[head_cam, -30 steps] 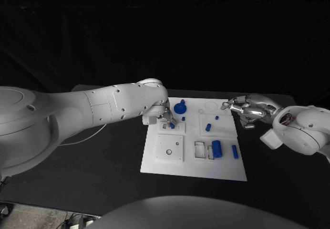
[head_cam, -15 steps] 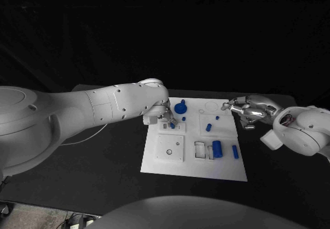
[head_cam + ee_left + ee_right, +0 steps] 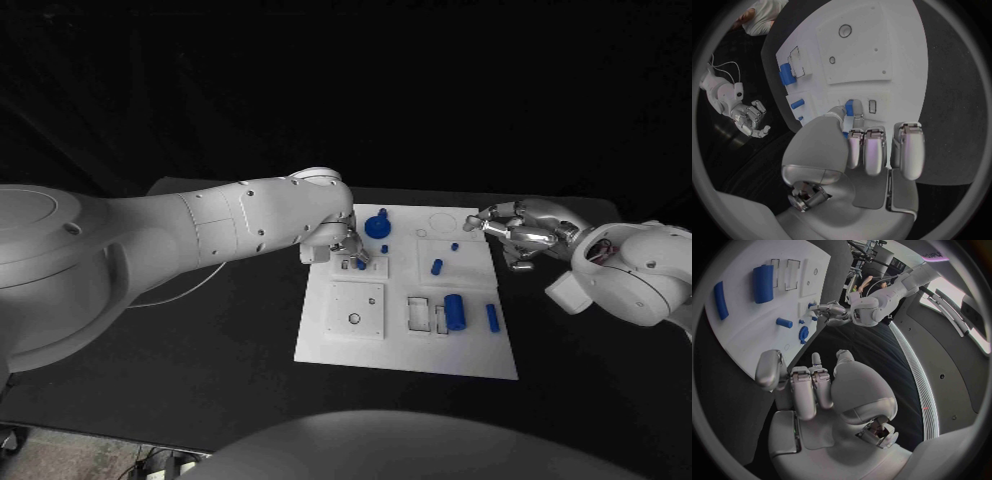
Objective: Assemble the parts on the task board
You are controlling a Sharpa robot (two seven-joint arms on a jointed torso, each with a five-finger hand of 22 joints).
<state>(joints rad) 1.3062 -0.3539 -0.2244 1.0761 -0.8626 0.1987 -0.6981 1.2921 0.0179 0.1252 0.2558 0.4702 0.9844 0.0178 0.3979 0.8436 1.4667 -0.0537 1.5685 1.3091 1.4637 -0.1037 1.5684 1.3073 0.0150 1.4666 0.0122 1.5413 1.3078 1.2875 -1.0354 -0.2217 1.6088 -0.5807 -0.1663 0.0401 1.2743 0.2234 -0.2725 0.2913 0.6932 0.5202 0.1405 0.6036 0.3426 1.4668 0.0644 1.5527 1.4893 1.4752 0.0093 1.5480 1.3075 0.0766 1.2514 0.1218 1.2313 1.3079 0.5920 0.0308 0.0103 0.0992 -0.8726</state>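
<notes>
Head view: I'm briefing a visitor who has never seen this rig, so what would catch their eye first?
The white task board stands out mid-table on black, dotted with blue parts, the biggest a blue cylinder near its right side. The left hand pinches a small blue part over the board's far left corner, while the right hand hovers empty off its far right corner.

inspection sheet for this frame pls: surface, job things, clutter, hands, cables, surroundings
Surface: black table, matte.
Job's things: white rectangular task board mid-table; large blue cylinder beside its white rectangular slots; slim blue bar near its right edge; round blue knobbed part at the far end; small blue peg mid-board.
Clutter: nothing seen.
Hands: left hand pinches a small blue part over the board's left side; right hand hovers by the far right corner, fingers curled, holding nothing.
Cables: thin white cable under the left arm.
Surroundings: dark backdrop.
</notes>
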